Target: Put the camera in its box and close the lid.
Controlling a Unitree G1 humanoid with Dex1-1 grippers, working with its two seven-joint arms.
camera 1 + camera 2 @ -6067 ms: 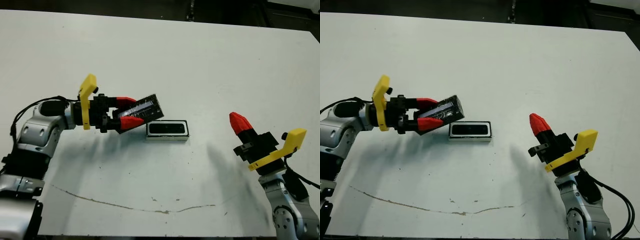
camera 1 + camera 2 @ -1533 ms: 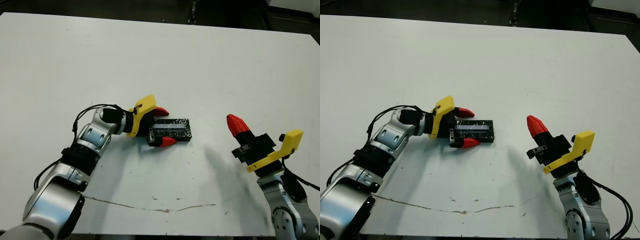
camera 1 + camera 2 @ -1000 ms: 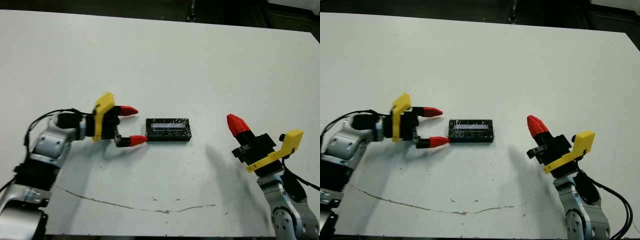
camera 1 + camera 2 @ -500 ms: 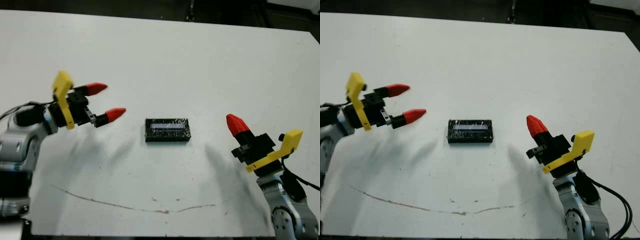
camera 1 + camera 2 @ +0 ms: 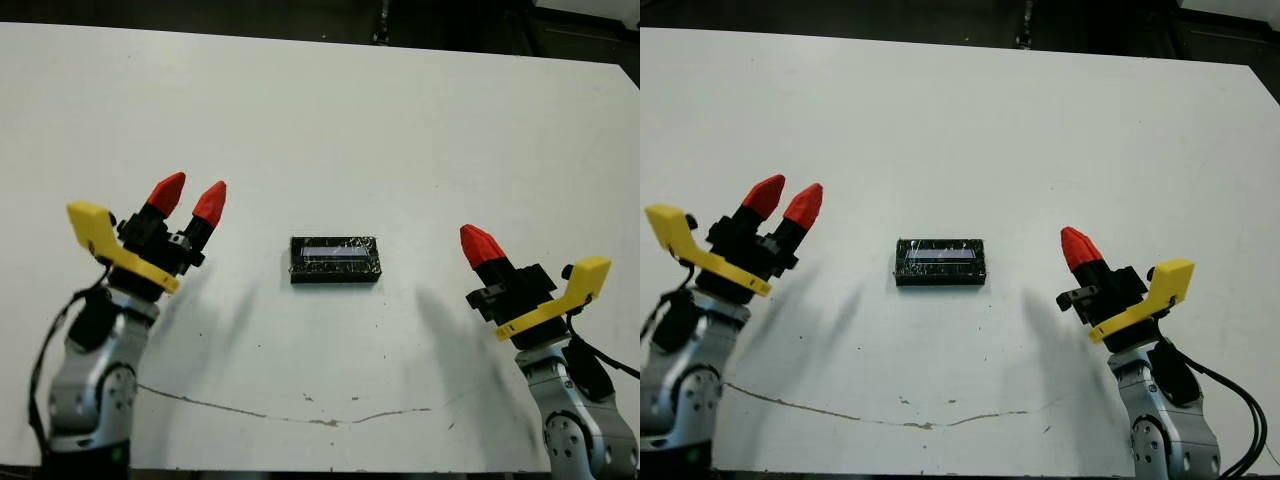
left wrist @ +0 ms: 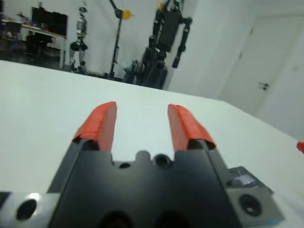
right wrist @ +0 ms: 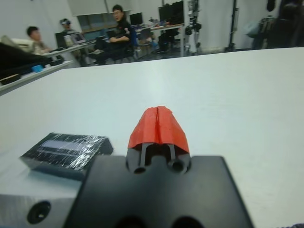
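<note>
Count first: one lid (image 5: 335, 259), sitting flat on the box so the two look like one closed black block near the middle of the white table (image 5: 330, 110). One box then, but it's basically covered; only a dark side edge shows under the lid, so I can't point at it separately. The camera isn't visible at all. Lid has a pale strip on top and crinkly silvery reflections, easiest to see in the right wrist view (image 7: 66, 151).

Two grippers. The left gripper (image 5: 188, 199) is at about 9 o'clock from the lid, well apart from it, lifted off the table with both red fingers (image 6: 100, 124) pointing up toward 12, a wide gap between them and nothing in it. The right gripper (image 5: 480, 244) is at about 3 o'clock from the lid, also well apart, fingers (image 7: 158, 126) pressed together into one red tip, holding nothing.

Hard to make out: a thin brownish curved mark (image 5: 280, 410) runs along the near edge of the table. Three people (image 7: 118, 33) sit at desks far beyond the table in the right wrist view, blurry. Left wrist view has some dark stands and gear in the background, can't tell what exactly.
</note>
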